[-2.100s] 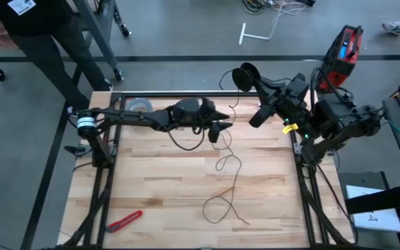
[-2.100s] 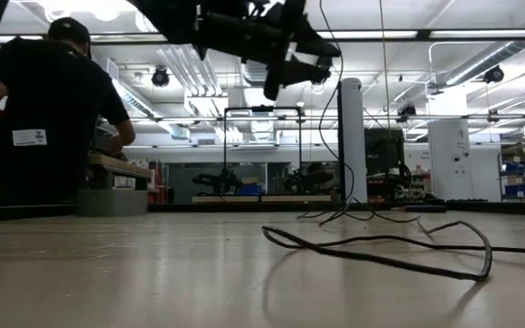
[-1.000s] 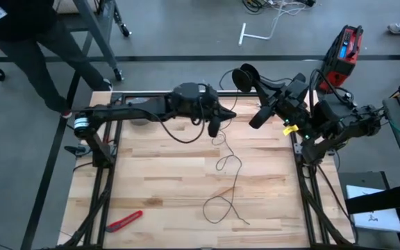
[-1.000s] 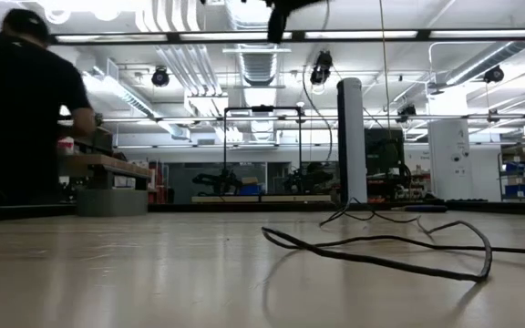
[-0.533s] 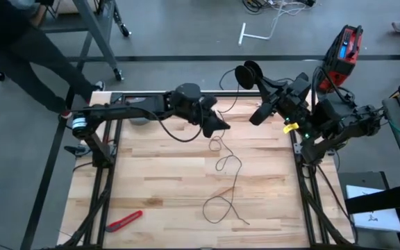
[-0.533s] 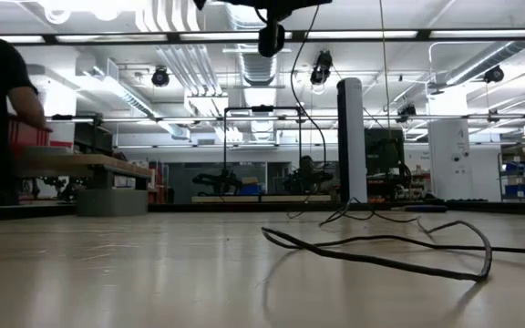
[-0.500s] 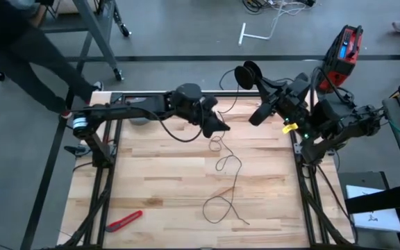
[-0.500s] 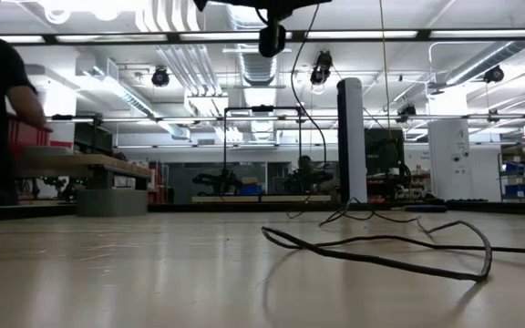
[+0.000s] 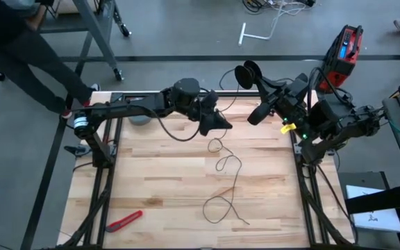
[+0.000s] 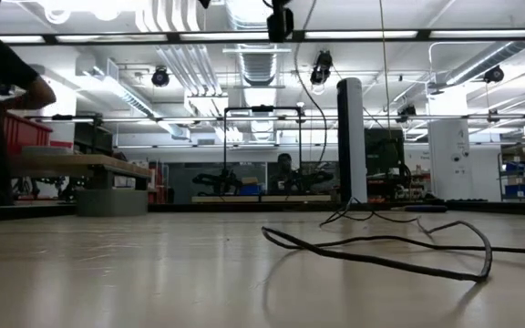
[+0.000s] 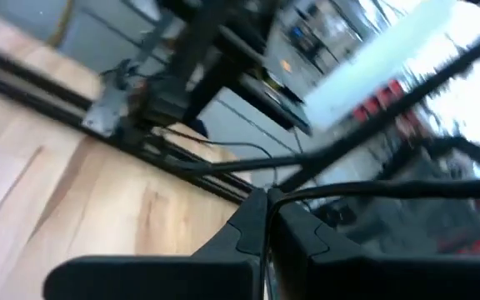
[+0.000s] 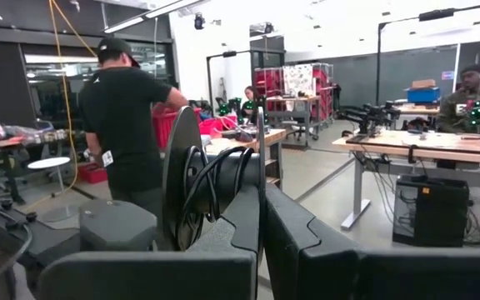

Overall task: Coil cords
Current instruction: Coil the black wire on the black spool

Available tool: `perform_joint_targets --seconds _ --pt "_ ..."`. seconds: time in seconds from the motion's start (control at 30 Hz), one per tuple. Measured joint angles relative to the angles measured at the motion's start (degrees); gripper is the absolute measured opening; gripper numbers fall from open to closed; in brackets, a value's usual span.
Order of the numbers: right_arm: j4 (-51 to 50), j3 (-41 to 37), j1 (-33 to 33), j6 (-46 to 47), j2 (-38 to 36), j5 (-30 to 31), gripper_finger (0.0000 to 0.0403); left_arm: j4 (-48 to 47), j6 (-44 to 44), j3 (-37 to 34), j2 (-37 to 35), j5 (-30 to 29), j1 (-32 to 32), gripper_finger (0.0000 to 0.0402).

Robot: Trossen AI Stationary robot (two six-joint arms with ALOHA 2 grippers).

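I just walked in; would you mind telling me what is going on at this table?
The robot is coiling a thin black cord. The right gripper holds the small black reel up over the table's far edge. The left gripper, shut on the cord, holds it above the wooden table, while the rest lies in loose loops there.

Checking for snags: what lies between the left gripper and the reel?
High view: only the thin cord arcs from left gripper to reel; bare table below.
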Motion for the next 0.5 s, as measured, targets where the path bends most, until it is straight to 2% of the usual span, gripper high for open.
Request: perform_joint_targets --seconds 0.07,0.2,0.37,0.5 --pt "0.0 0.0 0.0 0.0 0.0 0.3 0.0 -4.5 4.9 0.8 -1.2 -0.6 -0.5 0.0" --pt "0.0 0.0 0.0 0.0 -0.3 0.4 0.0 -14.5 13.1 1.6 -4.1 -8.7 -0.5 0.0001" --pt "0.0 0.0 0.0 -0.9 -0.3 0.4 0.0 -17.3 16.4 1.7 -5.7 -9.7 0.0 0.0038" --pt "0.0 0.0 0.0 -1.1 -0.3 0.4 0.0 -22.0 17.7 1.7 -6.1 -14.2 -0.1 0.0047"
